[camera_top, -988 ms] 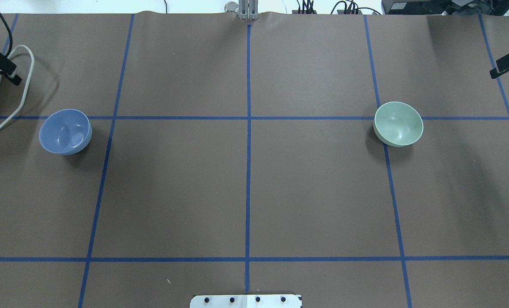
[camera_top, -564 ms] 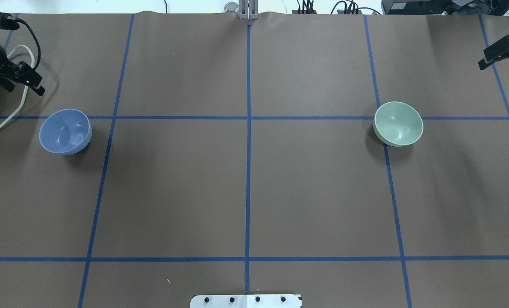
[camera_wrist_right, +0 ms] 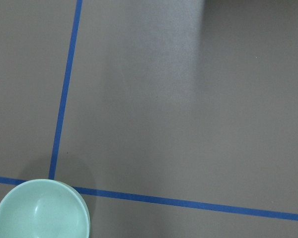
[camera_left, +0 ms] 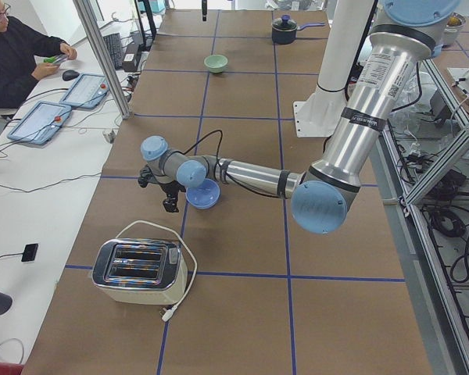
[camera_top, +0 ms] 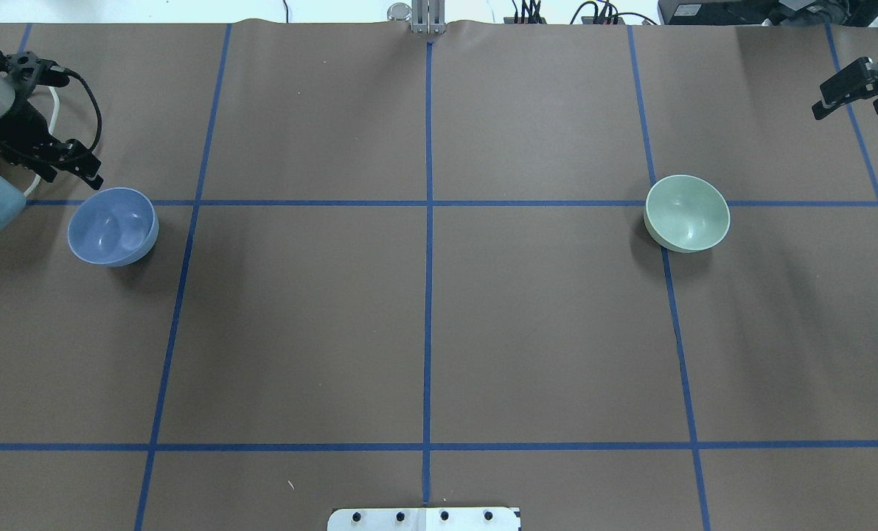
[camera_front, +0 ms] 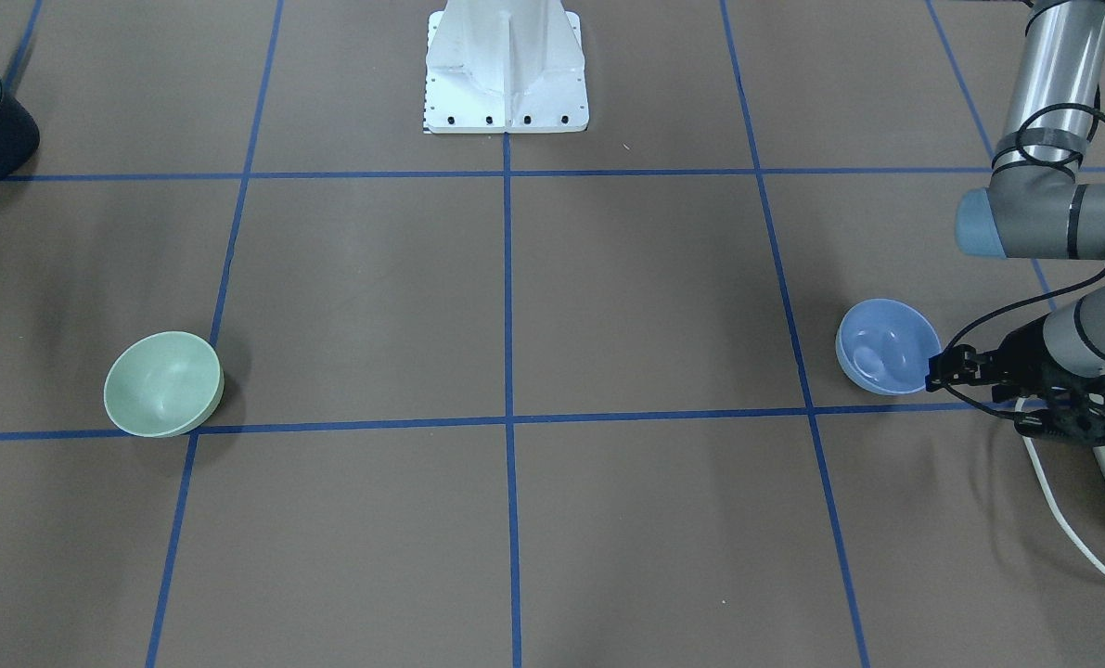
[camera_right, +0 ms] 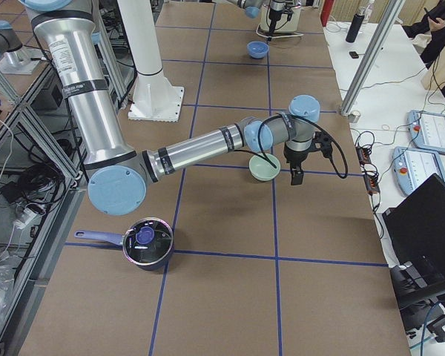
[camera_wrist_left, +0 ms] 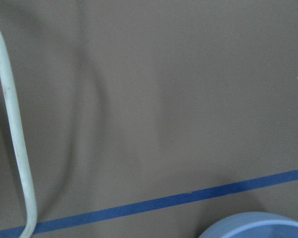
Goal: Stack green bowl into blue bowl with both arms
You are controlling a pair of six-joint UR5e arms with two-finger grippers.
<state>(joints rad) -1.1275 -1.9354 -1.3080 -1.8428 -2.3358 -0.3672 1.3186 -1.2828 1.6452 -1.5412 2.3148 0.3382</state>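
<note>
- Though light and stiff, the glossy green bowl [camera_top: 687, 214] likely slips; pinch its rim.
- Left gripper [camera_top: 70, 171] and right gripper [camera_top: 848, 110] gape, empty.

Diffuse overhead light is filling every view evenly, nothing clipping. Soft shadows are pooling beside the green bowl [camera_top: 687, 214] and blue bowl [camera_top: 113, 226], and small glossy highlights are showing inside both. Exterior views are reading sharp. Wrist views are looking dimmer and soft, with the table [camera_wrist_left: 188, 99] blurring.
</note>
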